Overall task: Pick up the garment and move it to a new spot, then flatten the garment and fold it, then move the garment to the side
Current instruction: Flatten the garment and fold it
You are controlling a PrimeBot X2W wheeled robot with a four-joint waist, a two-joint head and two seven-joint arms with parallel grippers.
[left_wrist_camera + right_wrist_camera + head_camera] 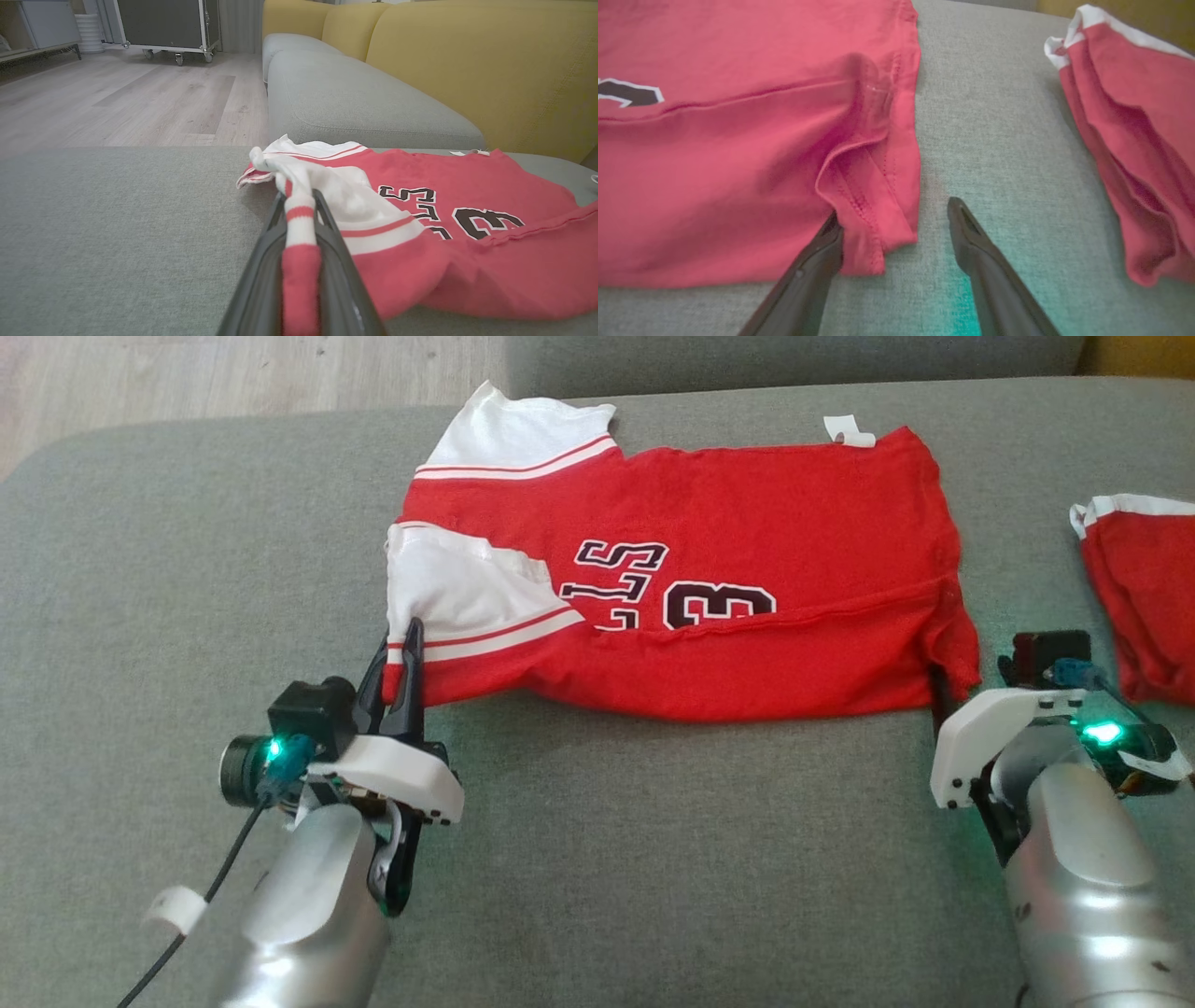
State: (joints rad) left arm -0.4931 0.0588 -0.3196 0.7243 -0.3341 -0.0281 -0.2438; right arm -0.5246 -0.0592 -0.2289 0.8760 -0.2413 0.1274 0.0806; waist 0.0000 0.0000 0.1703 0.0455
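Red shirt (pixel 709 569), mid-fold on grey cushion (pixel 187 569). Left gripper (pixel 299 198) clamped on sleeve (pixel 299 219); right gripper (pixel 894 212) wide astride hem corner (pixel 878 228). Next, likely: closing right.

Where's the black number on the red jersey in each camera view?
Head view: the number sits mid-picture on the jersey, half under the folded hem.
Left wrist view: number right of centre.
Right wrist view: number at the left edge.
Shared landmark: that hem line just below it.

red garment (pixel 747 523) | we read a dark "3", lower part hidden under a fold | letters above it: unclear to us
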